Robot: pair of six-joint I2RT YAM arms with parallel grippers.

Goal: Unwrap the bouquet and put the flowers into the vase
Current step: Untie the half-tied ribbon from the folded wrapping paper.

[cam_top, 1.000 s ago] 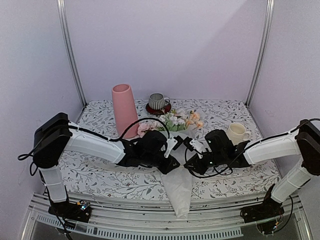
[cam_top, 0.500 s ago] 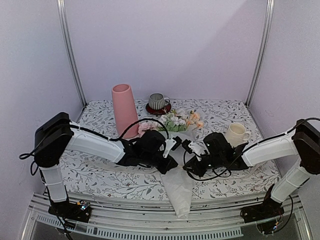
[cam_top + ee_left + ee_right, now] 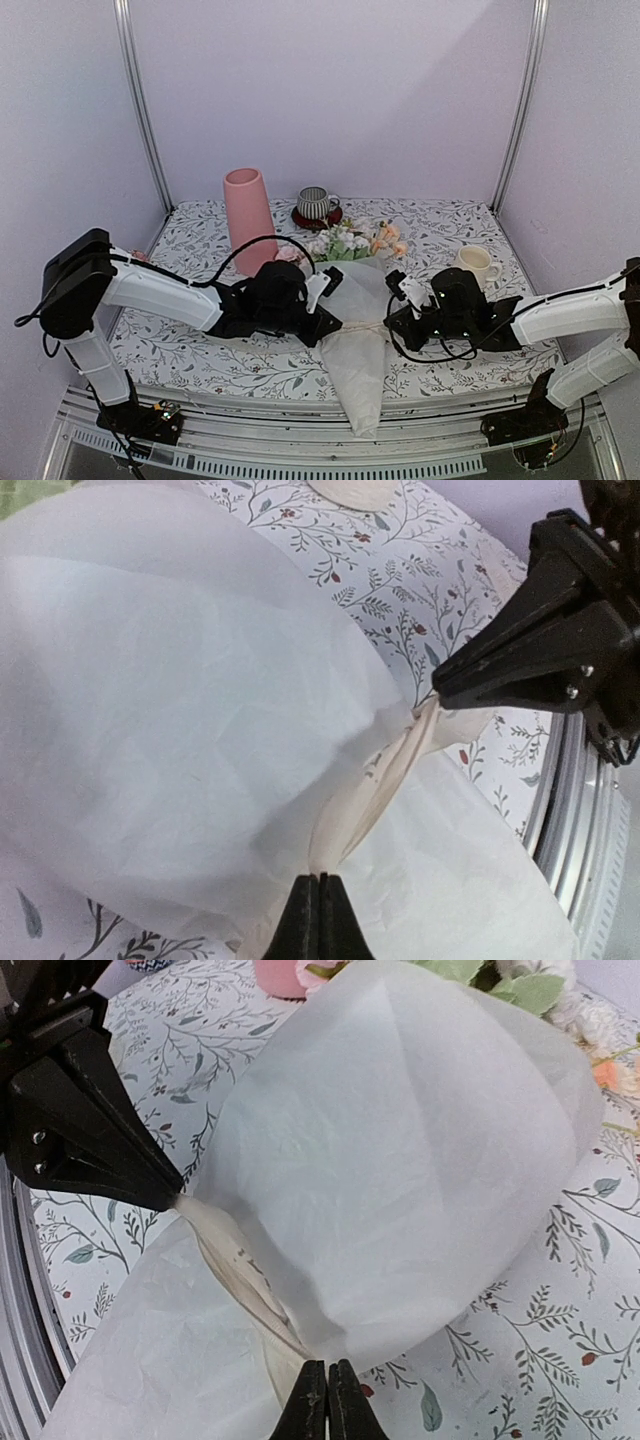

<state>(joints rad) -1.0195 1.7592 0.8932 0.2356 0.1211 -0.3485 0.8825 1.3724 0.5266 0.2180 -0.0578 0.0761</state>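
Observation:
The bouquet (image 3: 357,300) lies mid-table, a white paper cone with its narrow end over the front edge. The flowers (image 3: 352,241) show pink, peach and white at its far end. A cream ribbon (image 3: 360,327) stretches taut across the cone's waist. My left gripper (image 3: 322,335) is shut on the ribbon's left end (image 3: 385,780), jaws pressed together (image 3: 322,878). On the other side my right gripper (image 3: 392,322) is shut on the right end (image 3: 235,1260), its tips (image 3: 327,1364) closed. The tall pink vase (image 3: 248,216) stands upright at the back left, apart from both arms.
A grey striped mug (image 3: 317,203) sits on a red coaster at the back centre. A cream mug (image 3: 475,265) stands just behind my right arm. The table's metal front rail (image 3: 300,415) runs under the cone's tip. Side walls close in left and right.
Both grippers have closed on the ribbon ends and drawn apart, left going left and right going right. The ribbon is now pulled into a straight strand.

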